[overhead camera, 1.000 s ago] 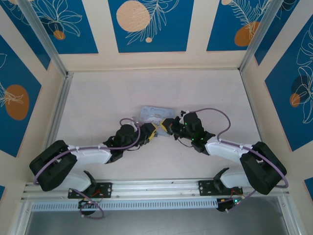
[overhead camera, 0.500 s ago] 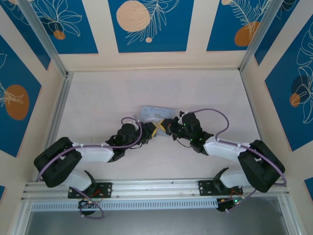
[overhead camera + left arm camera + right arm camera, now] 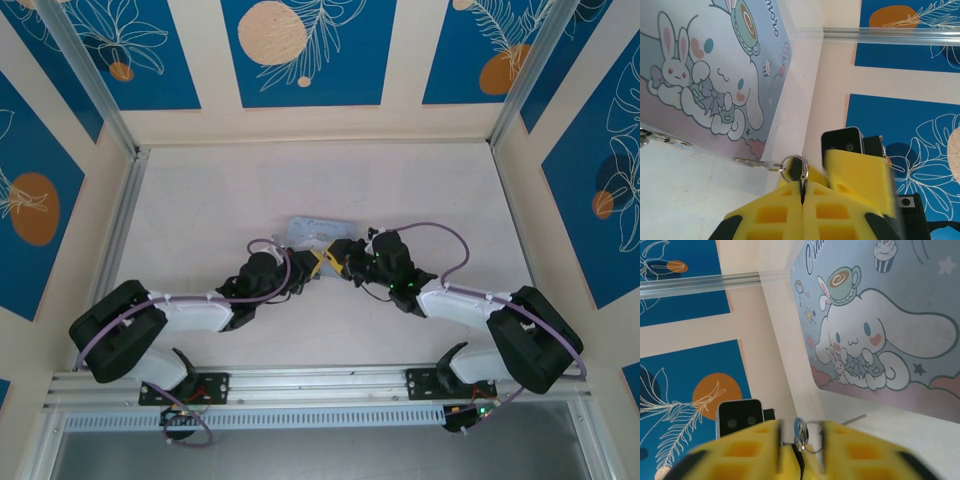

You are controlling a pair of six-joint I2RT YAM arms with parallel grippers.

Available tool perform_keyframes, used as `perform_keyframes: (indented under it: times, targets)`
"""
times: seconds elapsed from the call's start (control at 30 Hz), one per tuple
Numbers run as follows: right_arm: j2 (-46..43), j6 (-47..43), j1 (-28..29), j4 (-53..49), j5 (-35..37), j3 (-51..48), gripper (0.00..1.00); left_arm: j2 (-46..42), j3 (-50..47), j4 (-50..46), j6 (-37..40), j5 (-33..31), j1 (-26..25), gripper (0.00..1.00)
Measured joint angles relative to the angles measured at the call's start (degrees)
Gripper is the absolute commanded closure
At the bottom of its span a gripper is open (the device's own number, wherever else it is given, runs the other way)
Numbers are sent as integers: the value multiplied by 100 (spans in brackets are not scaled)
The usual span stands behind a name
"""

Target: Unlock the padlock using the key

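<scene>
- The tin (image 3: 318,230) lies flat on the table (image 3: 220,190) with its cartoon-printed face up. I take every place from it.
- Beyond the tin's far side there is bare table, then the blue-and-cream wall panels (image 3: 300,50).
- Both arms reach in towards the tin's near edge and meet there nose to nose, crowding that strip of table.
- What is inside the tin I cannot see.
- The left gripper (image 3: 802,184) sits just off the tin's near edge with its yellow fingers pressed together.
- It pinches a thin metal piece at the tips, the key (image 3: 802,172) as far as I can tell.
- A wire ring (image 3: 790,168) hangs on that piece just beyond the fingertips.
- From the ring a flat metal strip (image 3: 752,162) hangs down towards the table. Whether it touches the tin I cannot tell.
- The right gripper (image 3: 800,432) faces the left one at the same edge, its fingers spread.
- The ring lies in the gap between the right fingers. I see neither finger gripping it.
- One right finger stands just beside the left fingertips, on the side away from the tin.
- Where the padlock sits I cannot tell; the metal parts there are too small and blurred.
</scene>
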Motion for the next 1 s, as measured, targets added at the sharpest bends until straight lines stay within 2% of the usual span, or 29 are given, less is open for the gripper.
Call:
perform_keyframes:
  times: [0.2, 0.33, 0.37, 0.43, 0.73, 0.9, 1.0]
  targets:
    - [-885, -581, -588, -616, -400, -42, 34, -181, 0, -400, 614, 297, 260, 100]
    - [-1102, -1191, -1213, -990, -1143, 79, 31, -442, 70, -778, 1213, 807, 579, 100]
    - [-1095, -1322, -1333, -1069, -1320, 116, 27, -492, 111, -861, 1364, 940, 654, 100]
    - [-1093, -1639, -1587, -1241, -1731, 201, 27, -573, 247, -1034, 1659, 1300, 813, 100]
    - [-627, -2575, -1801, -1331, -3270, 861, 48, -470, 929, -1261, 2413, 2876, 1097, 100]
    - [-356, -2804, -1801, -1266, -3650, 1014, 63, -136, 1165, -1200, 2452, 3412, 1097, 100]
    - [-212, -2859, -1801, -1231, -3807, 1019, 64, 9, 1202, -1187, 2448, 3604, 1097, 100]
